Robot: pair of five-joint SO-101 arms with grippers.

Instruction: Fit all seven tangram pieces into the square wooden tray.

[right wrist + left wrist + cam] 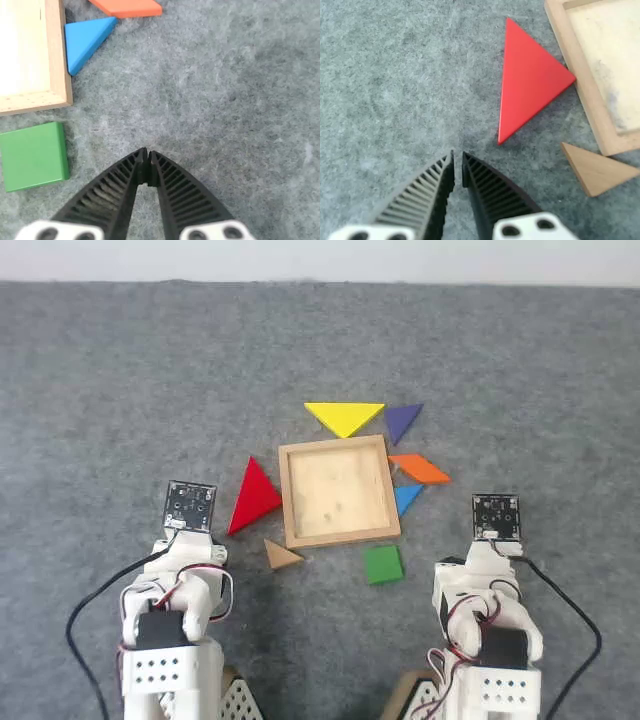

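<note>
**Tangram set: seven pieces loose around the tray**

- Square wooden tray (pixel 285 495): mid-table (pixel 120 380), on grey felt.
- All seven pieces lie outside the tray:
  - Yellow triangle (pixel 344 417): at the far rim.
  - Purple triangle (pixel 402 421): off the far right corner.
  - Orange parallelogram (pixel 420 469) and blue triangle (pixel 406 498): along the right side.
  - Green square (pixel 383 565): by the near right corner.
  - Tan triangle (pixel 280 555): at the near left corner.
  - Red triangle (pixel 253 496): just beside the left rim.
- Left jaws: narrowed to a slit, holding nothing, near the red triangle.
- Right jaws: pressed together, holding nothing, near the green square.
</note>
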